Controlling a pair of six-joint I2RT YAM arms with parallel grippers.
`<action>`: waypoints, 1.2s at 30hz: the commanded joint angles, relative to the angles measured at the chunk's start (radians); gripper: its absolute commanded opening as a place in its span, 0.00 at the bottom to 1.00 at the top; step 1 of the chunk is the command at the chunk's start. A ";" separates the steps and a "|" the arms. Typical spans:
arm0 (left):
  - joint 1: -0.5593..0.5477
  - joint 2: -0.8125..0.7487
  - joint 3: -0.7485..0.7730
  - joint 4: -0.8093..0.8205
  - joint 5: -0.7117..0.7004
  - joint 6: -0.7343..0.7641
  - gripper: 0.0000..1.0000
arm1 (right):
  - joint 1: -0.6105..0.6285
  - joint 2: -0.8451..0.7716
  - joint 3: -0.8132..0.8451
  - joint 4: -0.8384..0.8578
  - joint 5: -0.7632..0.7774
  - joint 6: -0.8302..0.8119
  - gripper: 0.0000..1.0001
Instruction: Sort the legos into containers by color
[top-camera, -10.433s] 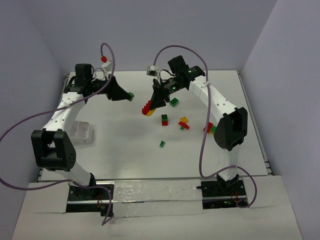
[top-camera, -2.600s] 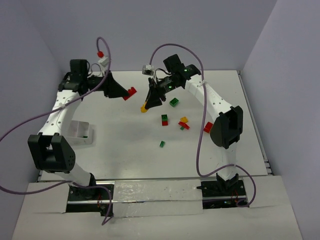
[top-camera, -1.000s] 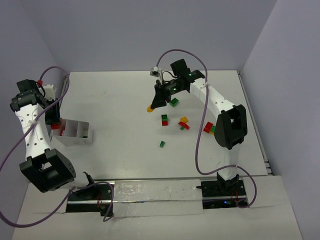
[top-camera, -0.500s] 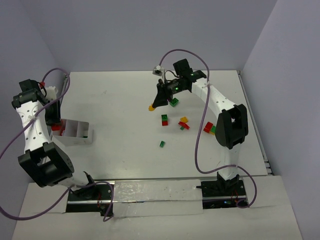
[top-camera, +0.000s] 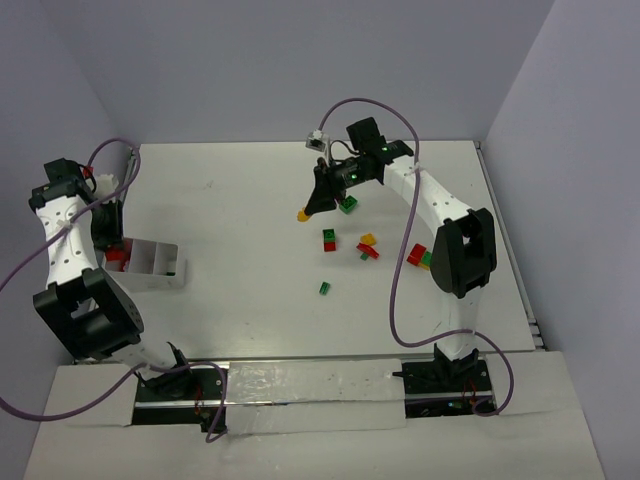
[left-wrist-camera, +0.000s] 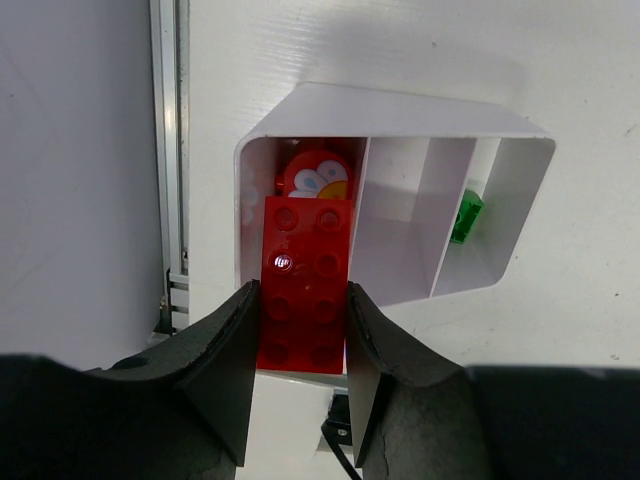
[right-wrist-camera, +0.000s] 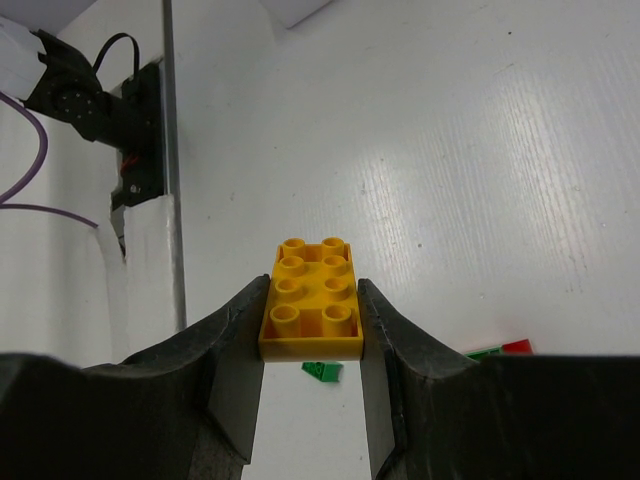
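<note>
Two bricks held: red brick (left-wrist-camera: 305, 285), yellow brick (right-wrist-camera: 310, 298)

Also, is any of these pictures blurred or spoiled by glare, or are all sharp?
Left wrist view: the jaws at the bottom are out of focus; the red brick is sharp, with one small glint. Right wrist view: jaws soft too; the yellow brick is crisp, the table has a streaky sheen. Top view: even light, faint shadows, no blur.
</note>
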 joint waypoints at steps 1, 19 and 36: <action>0.001 0.014 0.035 0.050 -0.015 -0.018 0.34 | -0.011 -0.004 0.051 0.010 -0.030 0.007 0.00; -0.009 -0.033 0.165 0.015 0.309 0.023 0.70 | -0.011 -0.015 0.037 0.117 -0.069 0.106 0.00; -0.508 0.014 0.288 0.280 0.882 -0.290 0.70 | -0.002 0.045 -0.175 1.557 -0.168 1.546 0.00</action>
